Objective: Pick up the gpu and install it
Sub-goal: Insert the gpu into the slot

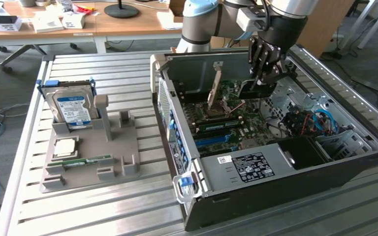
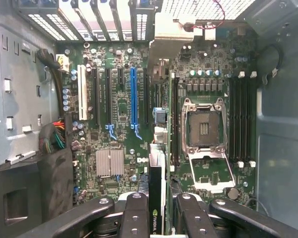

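- thin black-and-green expansion card (image 2: 156,198): a green nvidia eye logo on its black edge, with white lettering beside it, cut off
- silver hard drive (image 1: 72,105): blue-and-white label, print unreadable
- grey power supply box (image 1: 241,156): black label, print unreadable

Soft, even daylight fills the exterior view. The slatted bench (image 1: 97,206) around the computer case (image 1: 267,182) reads pale with a mild sheen and carries hardly any shadow. Inside the case, shadow pools black in one recess (image 1: 304,152). In the wrist view the motherboard (image 2: 119,119) is evenly lit (colours stay true). The case's mesh wall (image 2: 188,7) washes out white, its side panels fall grey, and the hand (image 2: 159,208) shows near-black around the gpu (image 2: 157,168).
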Controlling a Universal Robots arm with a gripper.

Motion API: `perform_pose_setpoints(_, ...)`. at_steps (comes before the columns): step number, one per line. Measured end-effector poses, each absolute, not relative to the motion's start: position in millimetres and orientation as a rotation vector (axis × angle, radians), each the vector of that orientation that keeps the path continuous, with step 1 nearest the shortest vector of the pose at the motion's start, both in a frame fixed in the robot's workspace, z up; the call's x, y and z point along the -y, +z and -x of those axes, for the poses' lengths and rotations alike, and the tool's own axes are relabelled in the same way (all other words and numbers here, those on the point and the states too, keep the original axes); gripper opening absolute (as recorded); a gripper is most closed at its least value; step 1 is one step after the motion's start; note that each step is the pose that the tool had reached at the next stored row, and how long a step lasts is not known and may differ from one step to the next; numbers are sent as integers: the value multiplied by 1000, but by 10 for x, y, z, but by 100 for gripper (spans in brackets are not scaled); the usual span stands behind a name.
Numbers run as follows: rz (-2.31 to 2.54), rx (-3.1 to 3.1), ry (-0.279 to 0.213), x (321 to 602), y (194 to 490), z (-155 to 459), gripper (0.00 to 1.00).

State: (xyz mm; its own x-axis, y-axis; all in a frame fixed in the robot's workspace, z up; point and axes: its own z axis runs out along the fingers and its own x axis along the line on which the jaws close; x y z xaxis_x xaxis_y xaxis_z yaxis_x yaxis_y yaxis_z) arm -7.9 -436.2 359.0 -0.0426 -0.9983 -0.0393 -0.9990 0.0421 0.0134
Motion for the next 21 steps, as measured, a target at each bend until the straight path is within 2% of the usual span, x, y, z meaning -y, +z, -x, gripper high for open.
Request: perform_pose_setpoints(21, 2154, -2248, 70, 4456, 3545, 80, 26)
